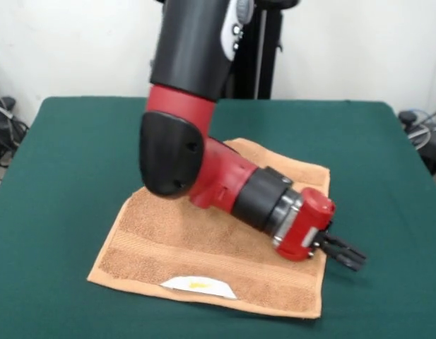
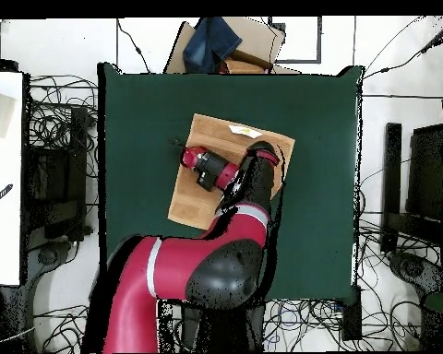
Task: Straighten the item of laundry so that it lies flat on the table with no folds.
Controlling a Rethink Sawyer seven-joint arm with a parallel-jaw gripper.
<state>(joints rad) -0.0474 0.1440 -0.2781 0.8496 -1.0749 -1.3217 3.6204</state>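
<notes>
The item of laundry (image 1: 168, 240), a light orange-tan terry towel, lies spread on the dark green table (image 1: 76, 155), near its middle. A white label with a yellow mark (image 1: 198, 285) shows at its near edge. My red and black arm reaches low across the towel and hides its centre. My gripper (image 1: 343, 253) hangs just past the towel's right edge, low over the green cloth, with nothing seen in it. From overhead, the gripper (image 2: 180, 147) sits at the left edge of the towel (image 2: 190, 198), whose label (image 2: 244, 131) lies at the top.
A cardboard box with a blue cloth (image 2: 227, 46) stands beyond the table's top edge in the overhead view. Cables (image 2: 54, 120) lie on the floor around the table. A white surface (image 2: 4, 175) is at the left.
</notes>
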